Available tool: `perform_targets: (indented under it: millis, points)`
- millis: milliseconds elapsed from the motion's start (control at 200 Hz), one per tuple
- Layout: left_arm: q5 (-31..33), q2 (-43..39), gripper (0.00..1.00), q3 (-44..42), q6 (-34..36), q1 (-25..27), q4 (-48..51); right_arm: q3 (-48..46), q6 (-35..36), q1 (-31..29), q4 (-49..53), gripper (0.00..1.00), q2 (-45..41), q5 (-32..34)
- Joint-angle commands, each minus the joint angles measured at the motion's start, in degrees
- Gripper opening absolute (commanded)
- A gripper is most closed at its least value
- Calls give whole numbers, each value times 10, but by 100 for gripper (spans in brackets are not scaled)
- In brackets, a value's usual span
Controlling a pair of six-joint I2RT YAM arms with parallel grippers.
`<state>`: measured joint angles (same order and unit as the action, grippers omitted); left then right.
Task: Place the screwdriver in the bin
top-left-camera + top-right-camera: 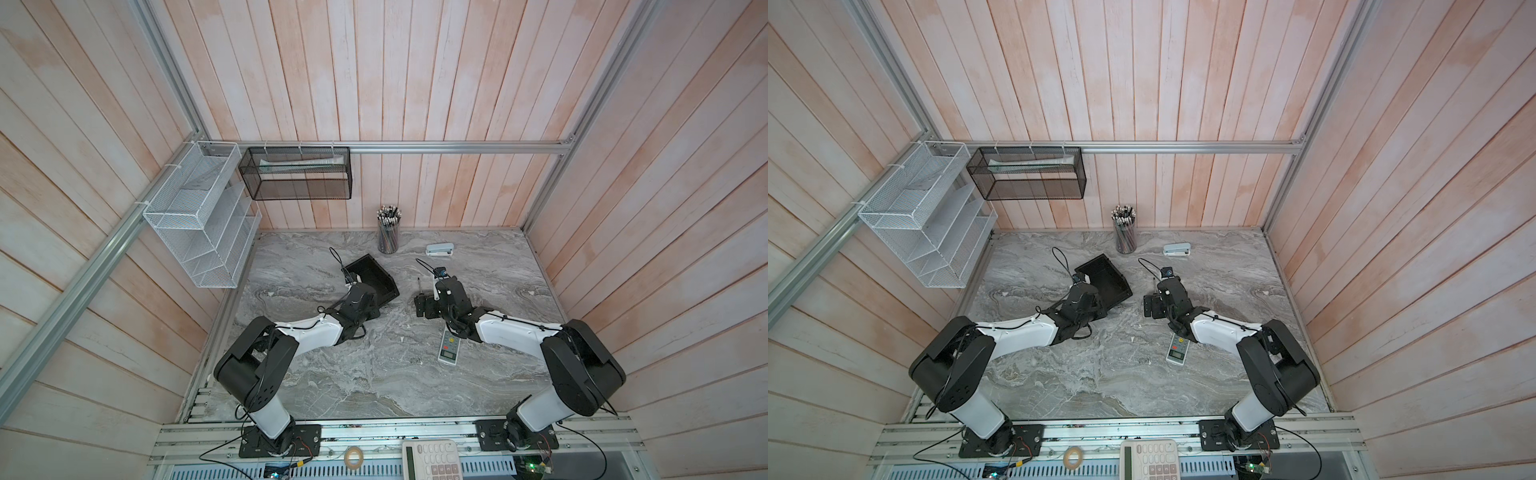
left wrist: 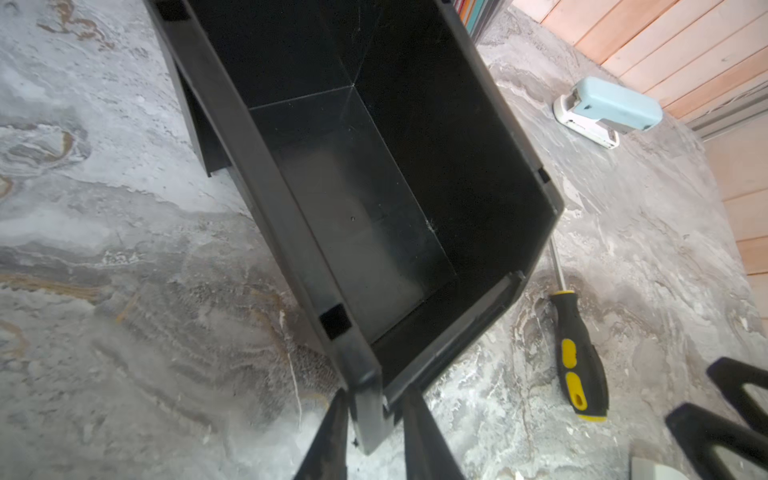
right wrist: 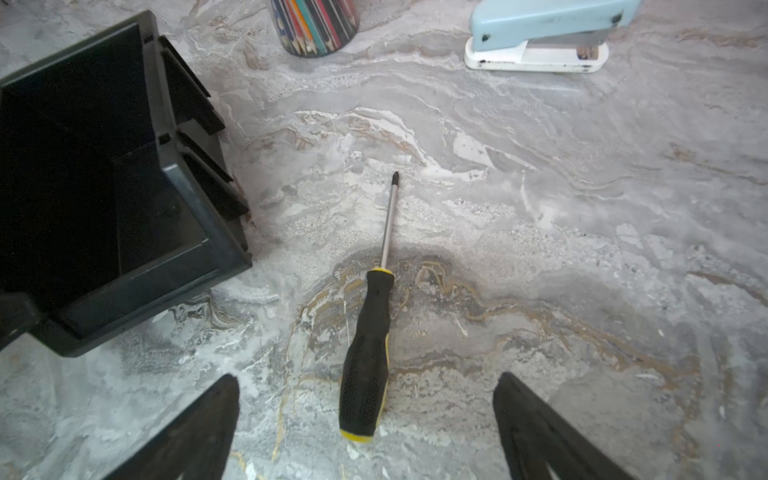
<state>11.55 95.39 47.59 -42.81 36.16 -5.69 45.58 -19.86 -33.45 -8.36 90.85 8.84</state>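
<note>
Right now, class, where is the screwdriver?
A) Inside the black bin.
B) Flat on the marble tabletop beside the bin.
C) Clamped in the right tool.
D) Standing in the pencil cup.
B: the screwdriver lies flat on the tabletop, outside the bin, with the right tool open either side of its handle, not gripping it.

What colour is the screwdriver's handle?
The screwdriver handle is black with yellow accents, clearest in the right wrist view.
</note>
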Motion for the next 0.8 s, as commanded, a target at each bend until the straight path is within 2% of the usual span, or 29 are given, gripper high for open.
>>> perform_targets:
  millis: [0,70,235,275,295,320,550,610,790]
  points:
    - [25,-53,30,-18,12,6,2,42,-16,12,38,95,33,-23]
    - [32,-86,37,-22,29,10,8,63,-16,20,49,92,55,-33]
    - [58,-162,67,-15,79,19,53,94,-14,34,67,84,95,-52]
    - [59,-172,77,-9,88,20,66,95,-14,34,67,81,99,-52]
    - [61,-175,90,-5,88,19,73,94,-14,34,66,81,101,-52]
    - [62,-179,99,-3,86,19,77,94,-14,34,66,80,103,-52]
    - [41,-217,100,-27,96,25,71,91,-22,32,63,70,125,-64]
    - [37,-220,100,-29,101,25,86,93,-22,30,66,69,131,-60]
    - [15,-210,100,-7,141,31,151,101,-19,18,75,57,151,-46]
